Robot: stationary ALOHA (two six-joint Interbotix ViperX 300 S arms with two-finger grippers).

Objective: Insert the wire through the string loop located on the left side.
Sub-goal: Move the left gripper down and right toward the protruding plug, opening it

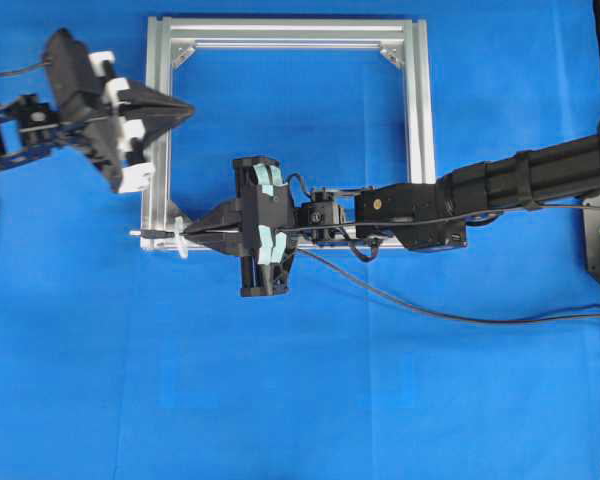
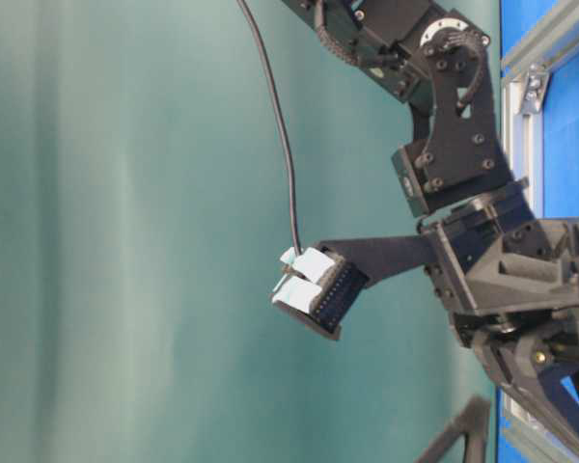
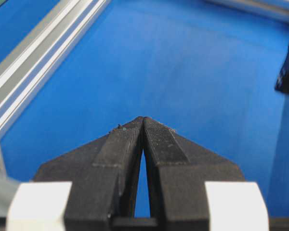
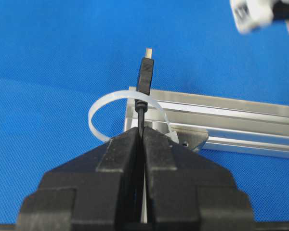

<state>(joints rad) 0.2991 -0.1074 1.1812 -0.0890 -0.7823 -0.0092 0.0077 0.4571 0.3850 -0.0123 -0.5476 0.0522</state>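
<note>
Presently, right gripper [image 4: 141, 137]: clenched on the wire [image 4: 144, 82] just behind its plug.
Wire: plug tip pokes through the string loop [image 4: 103, 102], pointing left.
String loop: at the aluminium frame [image 1: 419, 110]'s near-left corner.
Left gripper [image 3: 143, 120]: clenched, holding nothing, over the frame's left rail.

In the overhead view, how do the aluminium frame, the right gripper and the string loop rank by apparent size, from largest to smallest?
1. Aluminium frame, by far the largest.
2. Right gripper, shut on the wire.
3. String loop, a tiny white shape at the frame's lower left corner.
</note>
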